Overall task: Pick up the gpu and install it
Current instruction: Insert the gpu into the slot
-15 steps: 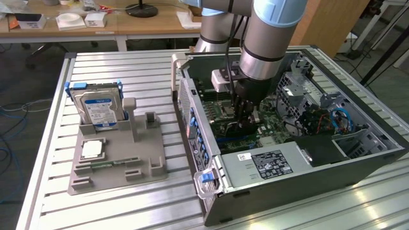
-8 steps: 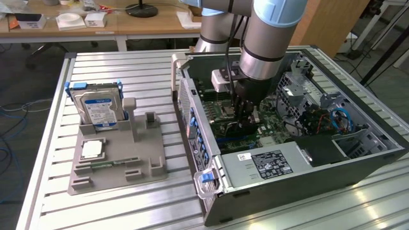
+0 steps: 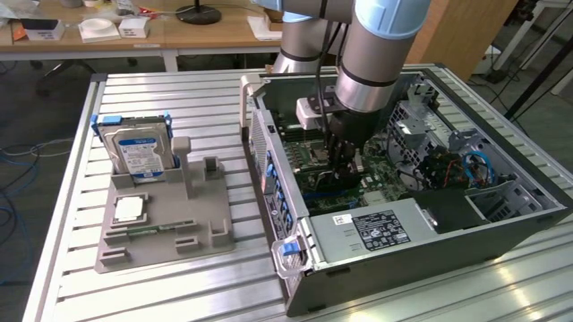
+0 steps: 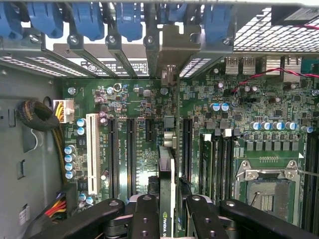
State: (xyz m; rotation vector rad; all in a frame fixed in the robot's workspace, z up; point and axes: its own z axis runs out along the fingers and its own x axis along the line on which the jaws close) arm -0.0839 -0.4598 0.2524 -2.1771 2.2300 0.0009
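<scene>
Gpu stands on edge between your claw's fingers, gripped, inside the open case above the motherboard. Its long axis runs toward the rear brackets, its end near them. A partial logo shows on its edge; it reads NVIDIA. On the desk, a grey holder carries a hard drive with a blue-white label.

This is looking like a robot lab or workshop. A big robot arm is reaching into an open computer case that is sitting on a ribbed metal desk. A grey holder is keeping spare parts standing. Wooden tables and loose cables are lying behind.
</scene>
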